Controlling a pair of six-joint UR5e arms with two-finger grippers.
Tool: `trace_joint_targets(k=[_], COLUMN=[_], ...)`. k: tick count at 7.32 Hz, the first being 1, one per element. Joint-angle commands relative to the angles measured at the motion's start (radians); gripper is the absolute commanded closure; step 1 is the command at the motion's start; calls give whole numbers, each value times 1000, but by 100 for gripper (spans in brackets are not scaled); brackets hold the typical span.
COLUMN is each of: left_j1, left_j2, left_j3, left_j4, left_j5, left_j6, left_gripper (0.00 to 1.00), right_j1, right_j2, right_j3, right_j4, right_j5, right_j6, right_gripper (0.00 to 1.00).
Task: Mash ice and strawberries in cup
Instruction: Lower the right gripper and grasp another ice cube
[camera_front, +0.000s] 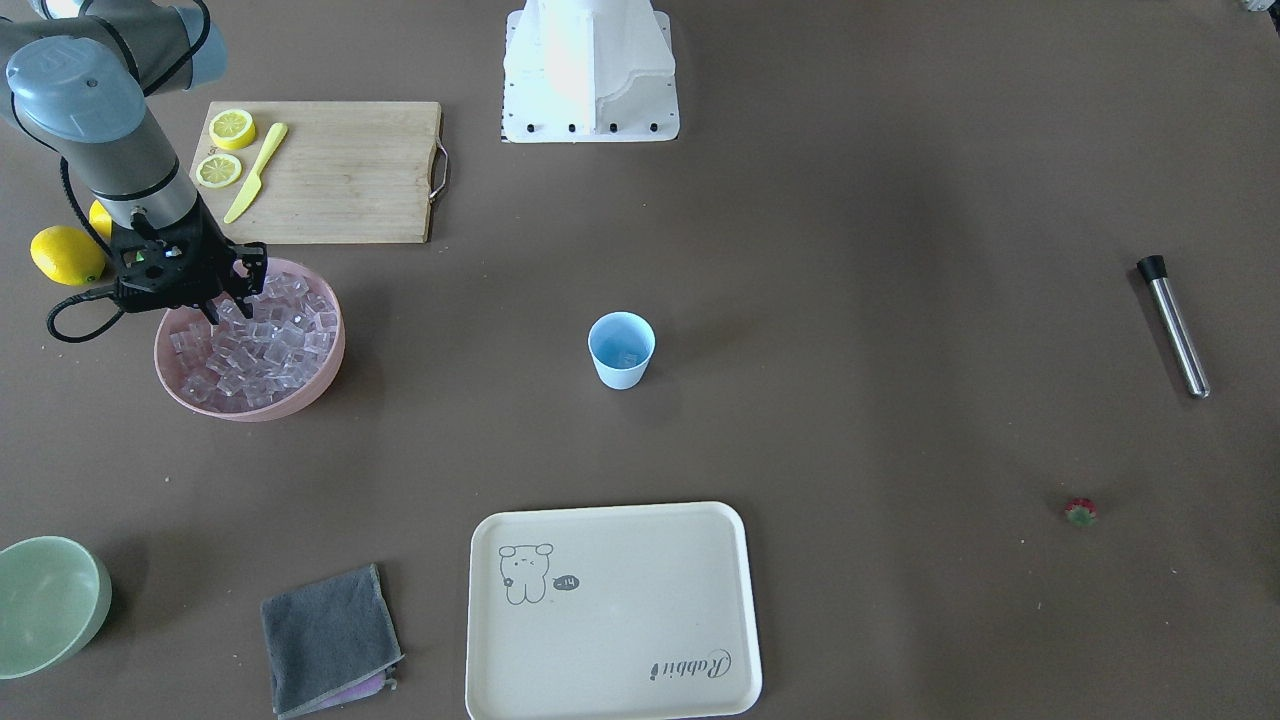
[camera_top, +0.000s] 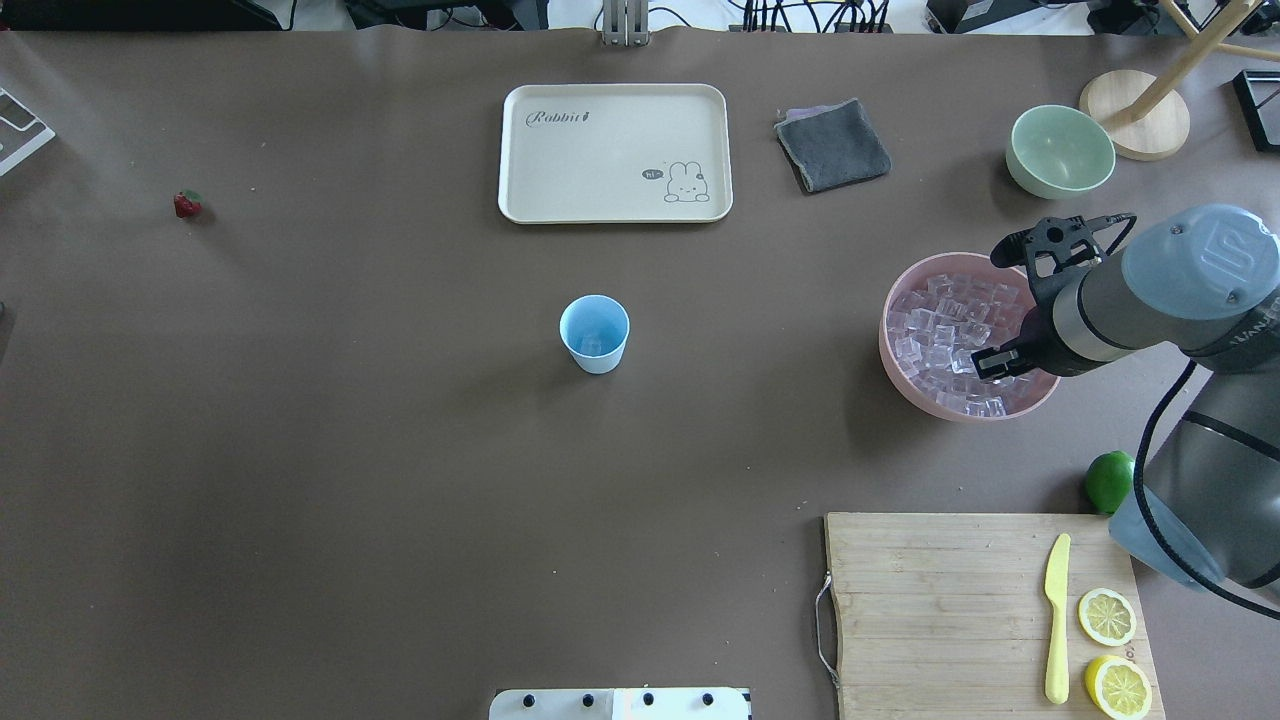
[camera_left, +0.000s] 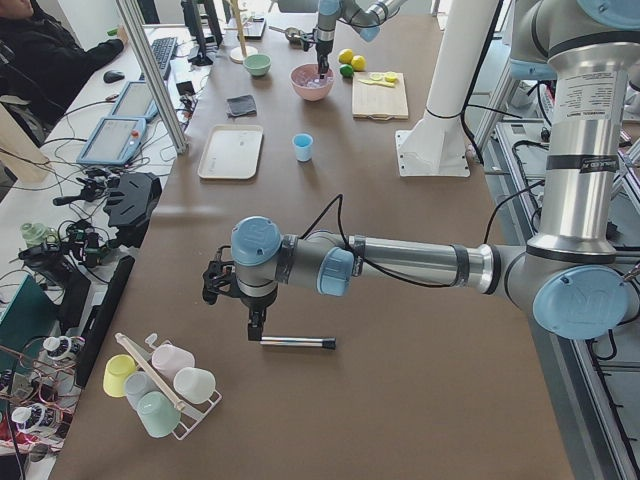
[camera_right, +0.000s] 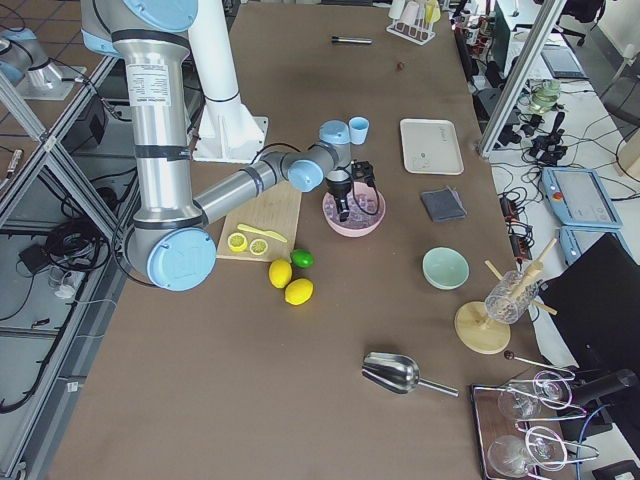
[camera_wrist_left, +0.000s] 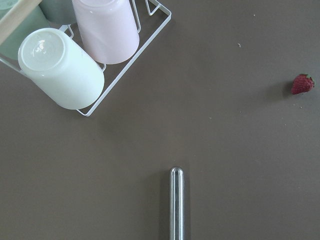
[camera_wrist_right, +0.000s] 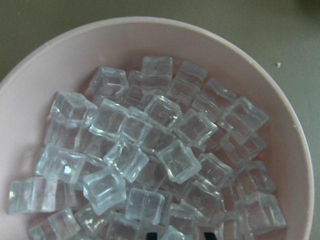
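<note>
The right gripper (camera_top: 990, 366) is hanging in the pink bowl (camera_wrist_right: 50, 65) at the counter's (camera_top: 400, 450) right, and its wrist view is showing the fingertips (camera_wrist_right: 151, 236) spread among the ice (camera_wrist_right: 150, 145). The cup (camera_top: 594, 335) is standing mid-counter with open room all round, the strawberry (camera_top: 187, 205) lying far left; whether the left gripper (camera_left: 256, 326) is spread cannot be told.

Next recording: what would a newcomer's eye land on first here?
The pink bowl heaped with ice cubes on the robot's right, the right gripper dipped among them with jaws apart. Then the pale-blue cup alone mid-table, and the left gripper at a steel muddler far off on its left.
</note>
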Motion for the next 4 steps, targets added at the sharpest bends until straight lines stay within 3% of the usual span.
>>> trace_joint_targets(k=[1,2,4], left_j1=[-1,-1,0], left_j2=[0,0,0], left_j3=[4,4,4], left_j4=[1,1,1], left_j5=[0,0,0], left_j6=[1,1,1], left_gripper=[1,1,1], right_j1=[-1,19,-11], right_j2=[12,70,382], right_j3=[15,17,-12], right_j4=[-21,-70,-354], right_j5=[4,13,23], right_j6=[0,-2,85], right_gripper=[89,89,91])
